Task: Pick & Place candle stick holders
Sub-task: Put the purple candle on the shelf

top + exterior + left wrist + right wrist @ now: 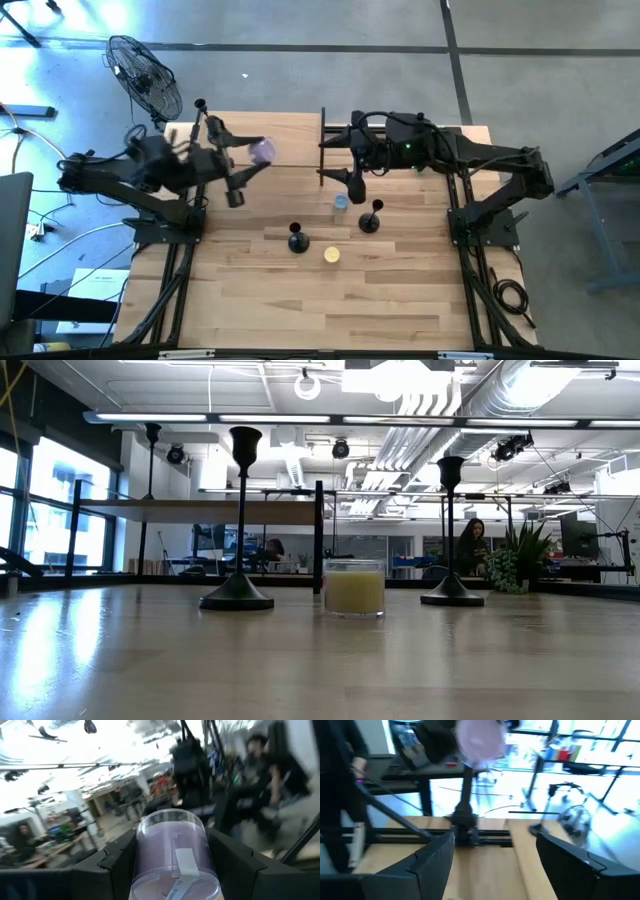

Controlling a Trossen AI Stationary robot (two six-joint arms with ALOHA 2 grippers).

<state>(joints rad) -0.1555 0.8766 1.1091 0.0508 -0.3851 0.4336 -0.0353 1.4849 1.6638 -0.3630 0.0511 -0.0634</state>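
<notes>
Two black candle stick holders [298, 240] [371, 220] stand on their round bases mid-table; they also show in the low view [238, 510] [450, 530]. A third holder [200, 105] stands at the far left by the raised shelf. My left gripper [255, 155] is high over the far left of the table, shut on a purple candle jar [172, 855]. My right gripper [495, 865] hovers open over the far middle with nothing between its fingers. It faces the jar [480, 740]. My left gripper pinches the purple jar's round side wall [145, 865] between its two fingers, one on each side. The fingers come about level from the table's left and lie along the jar. The jar is lifted clear, with one round end facing the table's right.
A yellow candle jar [331, 255] sits near the middle of the table, and a small blue object [341, 201] lies beyond it. A raised wooden shelf with black posts [322, 150] spans the far left. A fan [145, 75] stands beyond the table, and a person [472, 545] is far off.
</notes>
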